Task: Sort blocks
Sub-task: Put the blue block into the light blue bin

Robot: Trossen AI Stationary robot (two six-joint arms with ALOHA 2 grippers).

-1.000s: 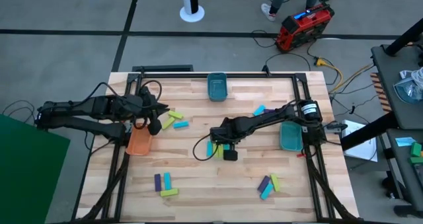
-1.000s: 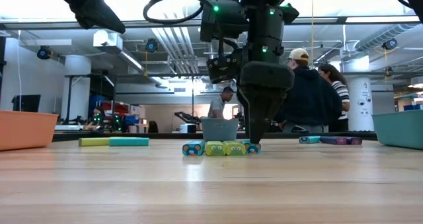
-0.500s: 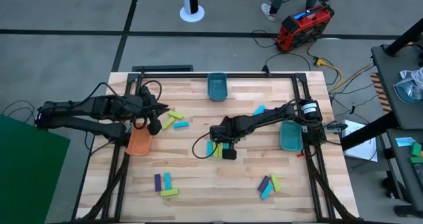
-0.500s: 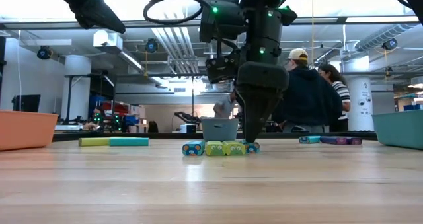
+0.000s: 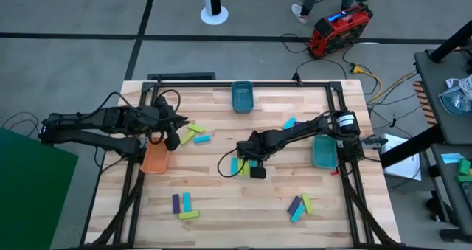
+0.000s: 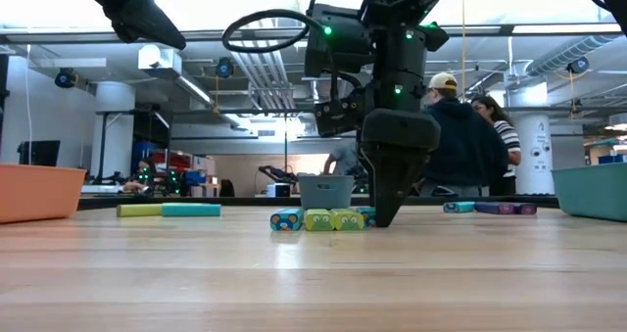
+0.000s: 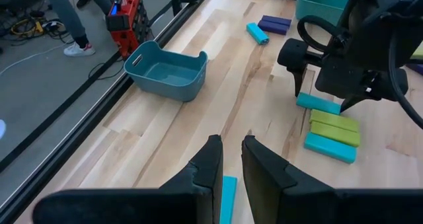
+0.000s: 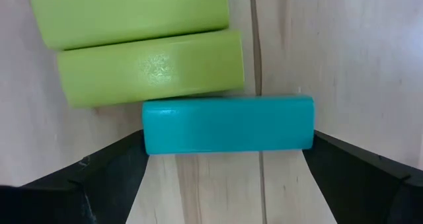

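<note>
Blocks lie flat on the table in several groups. At mid-table a cyan block (image 8: 228,125) lies beside two yellow-green ones (image 8: 151,69), also seen in the low view (image 6: 333,218). My right gripper (image 5: 255,167) points down over them, open, with one finger (image 8: 112,178) at each short end of the cyan block. My left gripper (image 5: 168,136) hangs high above the orange bin (image 5: 155,160), shut and empty (image 7: 229,151). Other blocks lie near the left gripper (image 5: 195,136), at near-left (image 5: 184,204) and at near-right (image 5: 299,206). My right gripper comes from above, pointing down, its fingers lying at the two short ends of the cyan block (image 8: 304,121), which rests flat on the table. I cannot tell whether the fingers touch it.
A teal bin (image 5: 243,97) stands at the far edge and another teal bin (image 5: 323,151) at the right edge. A cyan block (image 5: 288,122) lies beside purple ones by the right arm. People stand in the room beyond the table (image 6: 456,141).
My right gripper has shifted slightly down at the mid-table blocks. The blocks have not moved.
</note>
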